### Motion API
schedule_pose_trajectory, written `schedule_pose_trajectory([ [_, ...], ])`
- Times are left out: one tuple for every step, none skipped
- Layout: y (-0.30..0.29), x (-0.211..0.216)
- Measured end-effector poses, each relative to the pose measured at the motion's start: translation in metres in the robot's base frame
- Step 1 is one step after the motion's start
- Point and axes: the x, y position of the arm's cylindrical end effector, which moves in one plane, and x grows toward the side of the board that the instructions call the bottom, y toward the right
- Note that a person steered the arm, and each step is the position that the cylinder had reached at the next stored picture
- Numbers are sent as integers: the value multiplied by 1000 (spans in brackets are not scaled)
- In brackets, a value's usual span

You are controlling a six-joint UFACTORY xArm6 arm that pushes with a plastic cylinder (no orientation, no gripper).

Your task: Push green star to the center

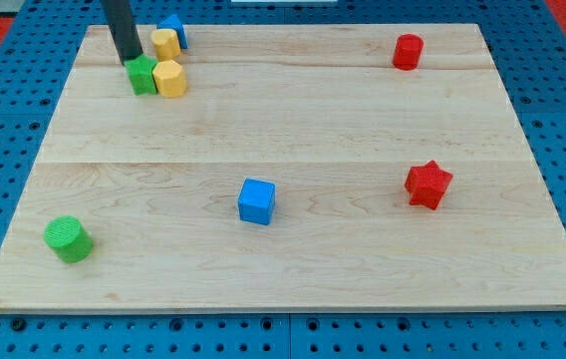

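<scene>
Now, operator, your rod has no jaws, my tip [132, 60] touching green star [143, 76], yellow block [170, 79] just beside.

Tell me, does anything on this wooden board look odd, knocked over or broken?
Nothing looks damaged or spilled. The only oddity is crowding: at the view's top left, the small green star block is close to two yellow blocks and a blue block, with my tip touching it. Other blocks sit apart.
</scene>
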Motion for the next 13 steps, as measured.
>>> schedule_pose_trajectory([
  [-8,28],
  [-18,9],
  [-17,-4],
  [1,24],
  [5,34],
  [5,60],
  [3,69],
  [2,46],
  [-4,23],
  [8,30],
  [37,52],
  [52,72],
  [64,91],
])
